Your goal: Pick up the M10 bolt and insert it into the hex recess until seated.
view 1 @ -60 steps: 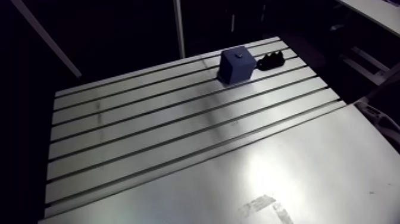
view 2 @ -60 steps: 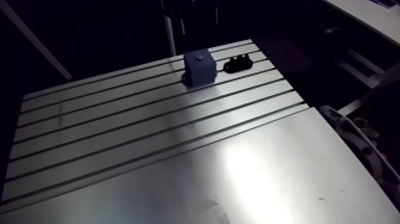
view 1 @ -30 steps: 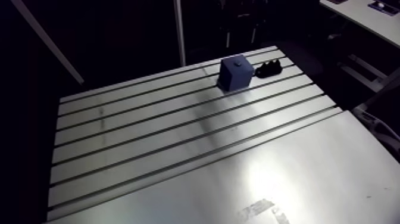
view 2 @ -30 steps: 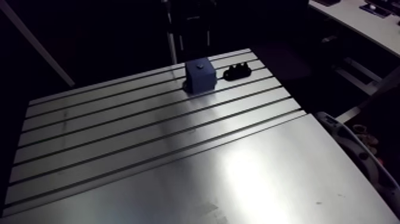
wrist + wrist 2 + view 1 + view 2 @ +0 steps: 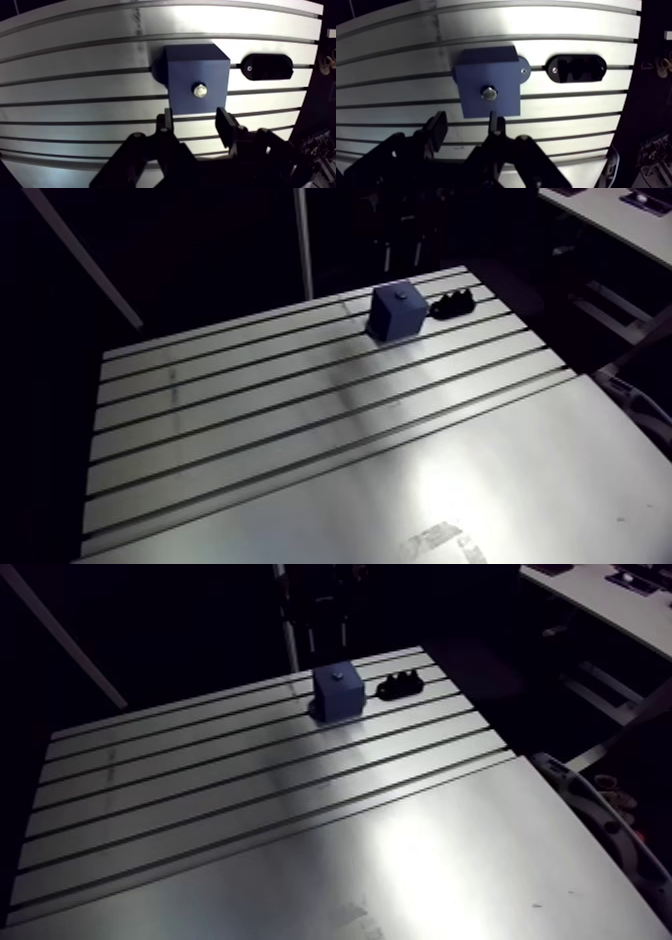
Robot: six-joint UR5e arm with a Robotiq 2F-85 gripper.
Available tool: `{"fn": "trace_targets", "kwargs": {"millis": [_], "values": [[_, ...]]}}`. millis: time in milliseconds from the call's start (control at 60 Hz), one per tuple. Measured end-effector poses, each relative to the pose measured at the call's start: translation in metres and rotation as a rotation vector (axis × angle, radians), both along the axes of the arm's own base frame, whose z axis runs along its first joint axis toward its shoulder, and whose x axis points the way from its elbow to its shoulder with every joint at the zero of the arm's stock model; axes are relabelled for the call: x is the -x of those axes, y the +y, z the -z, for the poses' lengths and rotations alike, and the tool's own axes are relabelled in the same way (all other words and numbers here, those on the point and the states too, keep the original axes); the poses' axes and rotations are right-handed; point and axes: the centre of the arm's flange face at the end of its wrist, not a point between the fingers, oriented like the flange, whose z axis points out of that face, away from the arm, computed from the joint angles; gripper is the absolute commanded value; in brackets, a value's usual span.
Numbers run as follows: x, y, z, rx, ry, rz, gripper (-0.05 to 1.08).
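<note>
My claw (image 5: 196, 119) hangs open and empty just short of the block (image 5: 197, 65). The bolt (image 5: 200, 90) sits in the block's top, only its head showing. I judge it stiff steel, light but slick, so I'd pinch the head squarely across opposite flats.

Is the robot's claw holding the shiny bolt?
No, the shiny metal bolt sits in the dark-blue block, ahead of the open gripper.

A silver slotted aluminium counter (image 5: 300, 418) with long dark grooves running across its far half; its near half is smooth and catches bright glare. Near the far right corner lies a low black oval plastic holder (image 5: 266, 67) with raised bumps, flat across one groove.
</note>
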Motion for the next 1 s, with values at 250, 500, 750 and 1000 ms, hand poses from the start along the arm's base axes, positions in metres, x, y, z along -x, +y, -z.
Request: {"fn": "trace_targets", "kwargs": {"millis": [250,500,750,1000], "values": [[-0.001,0.003,0.004,0.0,0.01,-0.033,0.53],[0.001,0.006,0.006,0.004,0.016,-0.078,0.53],[0.004,0.007,0.01,0.006,0.019,-0.11,0.53],[0.004,0.005,0.017,0.006,0.028,-0.1,0.55]]}}
